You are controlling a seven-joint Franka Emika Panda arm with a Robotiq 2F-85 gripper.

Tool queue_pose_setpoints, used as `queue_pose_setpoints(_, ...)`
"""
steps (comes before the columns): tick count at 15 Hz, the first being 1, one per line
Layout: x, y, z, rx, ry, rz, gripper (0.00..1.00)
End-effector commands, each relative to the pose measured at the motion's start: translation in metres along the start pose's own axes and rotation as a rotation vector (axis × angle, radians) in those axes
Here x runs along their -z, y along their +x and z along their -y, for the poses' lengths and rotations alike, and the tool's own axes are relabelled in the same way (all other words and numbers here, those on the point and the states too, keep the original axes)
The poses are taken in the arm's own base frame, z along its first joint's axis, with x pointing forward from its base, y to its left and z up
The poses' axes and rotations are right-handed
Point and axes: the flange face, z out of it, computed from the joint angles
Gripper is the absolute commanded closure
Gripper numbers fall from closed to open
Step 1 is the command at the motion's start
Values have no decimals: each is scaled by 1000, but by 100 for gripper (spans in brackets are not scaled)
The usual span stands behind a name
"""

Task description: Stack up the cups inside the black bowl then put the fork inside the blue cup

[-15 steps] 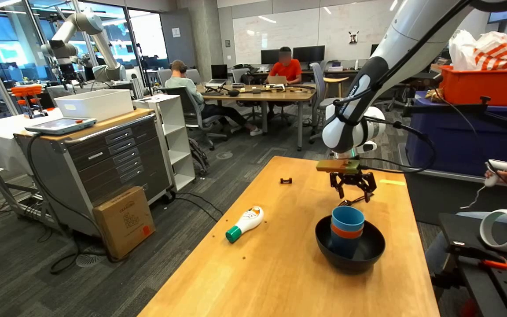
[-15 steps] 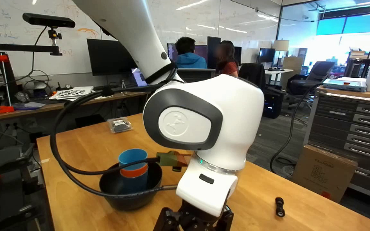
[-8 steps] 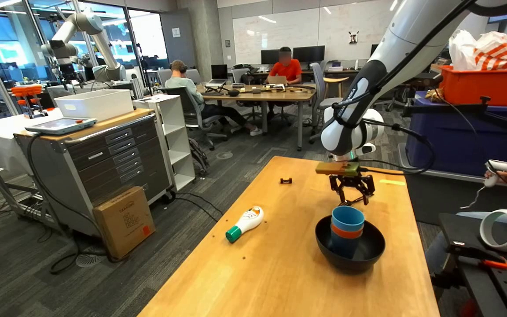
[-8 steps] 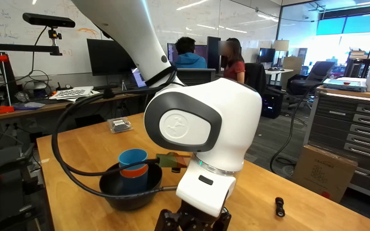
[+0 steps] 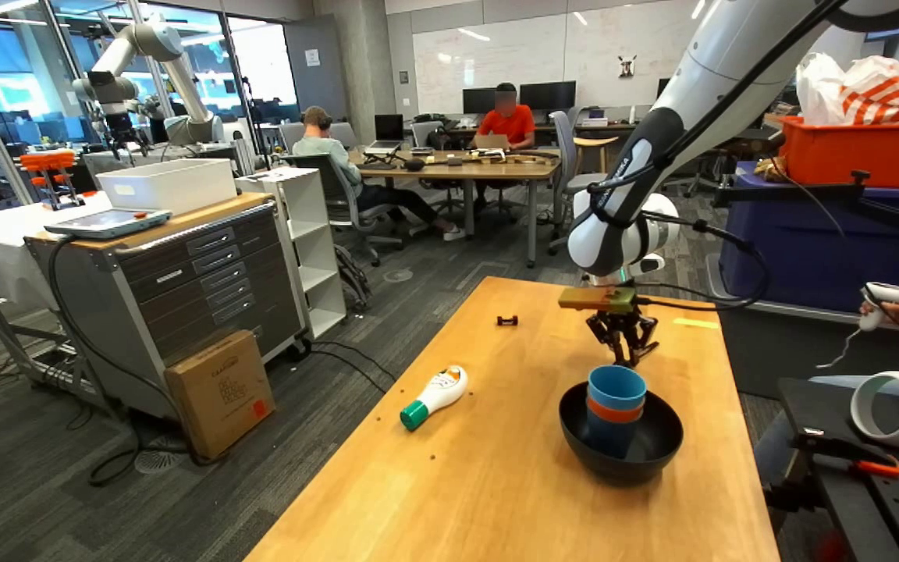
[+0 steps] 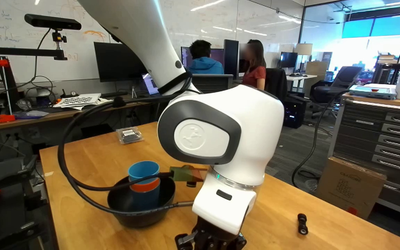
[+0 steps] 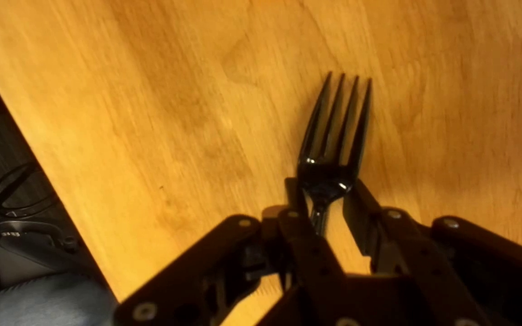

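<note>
Jaws parted, the gripper [image 7: 326,194] straddles the fork [image 7: 328,175]; the cups [image 5: 615,414], blue topmost, stand stacked in the bowl [image 5: 623,471]

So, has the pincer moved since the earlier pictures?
Yes, slightly: in an exterior view the pincer sits a little lower against the yellow strip, and its jaws have drawn closer together.
</note>
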Motion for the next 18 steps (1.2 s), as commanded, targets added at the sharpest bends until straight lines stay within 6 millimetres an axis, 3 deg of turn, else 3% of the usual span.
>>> queue_pose_setpoints(1,3,0,6,11,-11,-8,91)
queue_pose_setpoints(2,4,-1,6,13,-9,-11,91)
queue_pose_setpoints(4,5,-3,5,21,-9,-12,100)
queue_pose_setpoints(5,9,-5,4,30,-4,-15,96)
queue_pose_setpoints(12,22,-25,1,85,14,-44,96)
queue_pose_setpoints(18,62,-43,-14,211,-55,-192,97)
